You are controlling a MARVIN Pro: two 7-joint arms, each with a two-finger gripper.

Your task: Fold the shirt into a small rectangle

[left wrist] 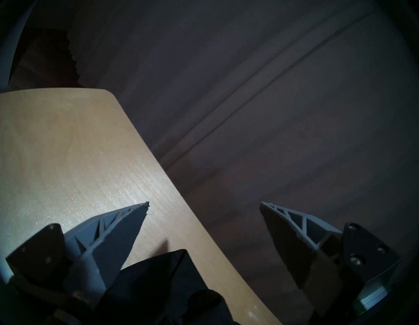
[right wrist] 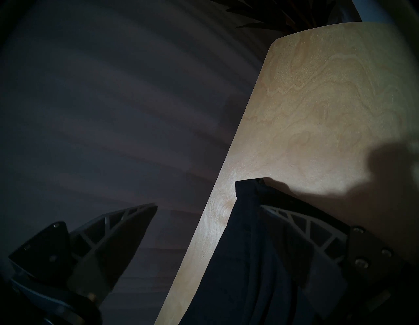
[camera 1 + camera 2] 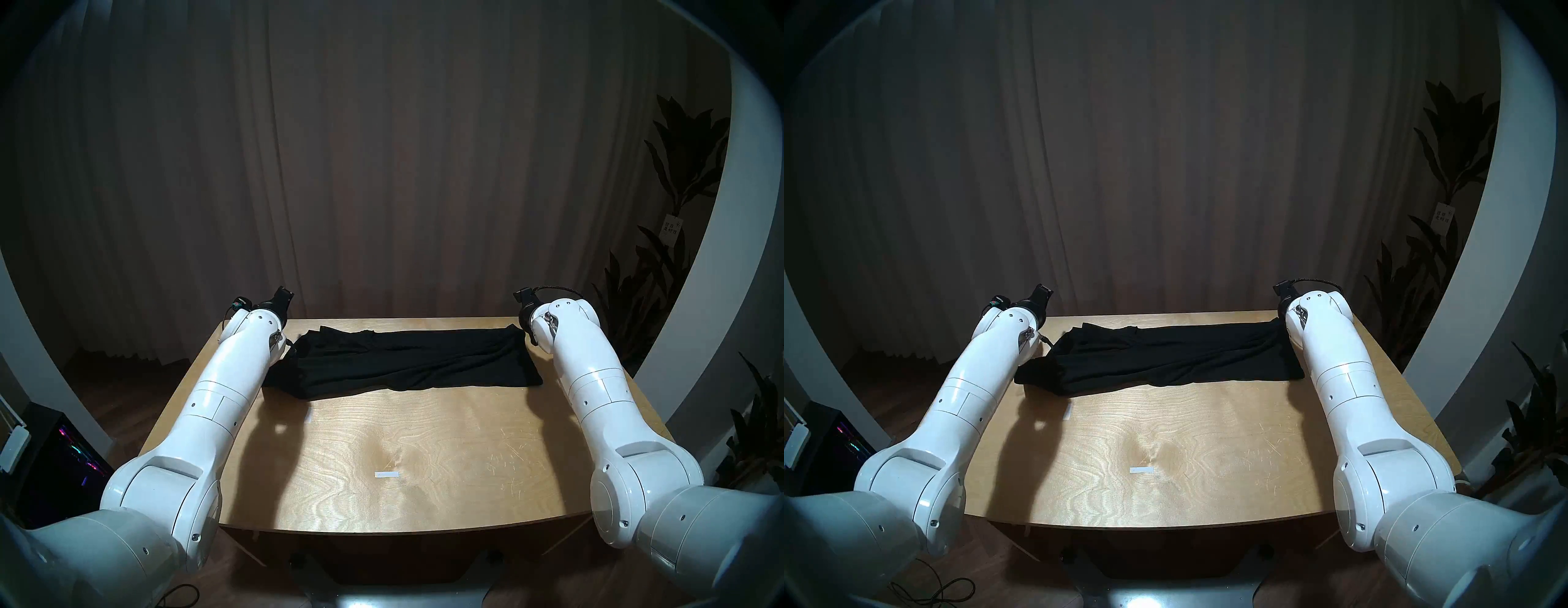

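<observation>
- The plain black soft-fabric shirt [image 3: 403,361] lay as a long, wrinkled band across the far part of the light wooden plywood table [image 3: 424,458], running from left to right, its far edge near the table's far edge.
- The white left arm [image 3: 220,395] reached along the table's left side, and its wrist stood at the shirt's left end.
- The left gripper [image 1: 204,204] had its two grey ribbed fingers spread wide, nothing between them; a corner of the shirt lay on the table below it, near the far edge.
- The white right arm [image 3: 594,382] reached along the right side, its wrist at the shirt's right end.
- The right gripper [image 2: 208,205] also stood spread wide; black cloth lay on the table below its right finger [image 2: 306,224].
- One small white tape strip [image 3: 387,474] lay on the bare near half of the table, and another tape strip [image 3: 309,416] just near of the shirt's left part.
- A brown pleated curtain [image 3: 382,170] hung behind the table.
</observation>
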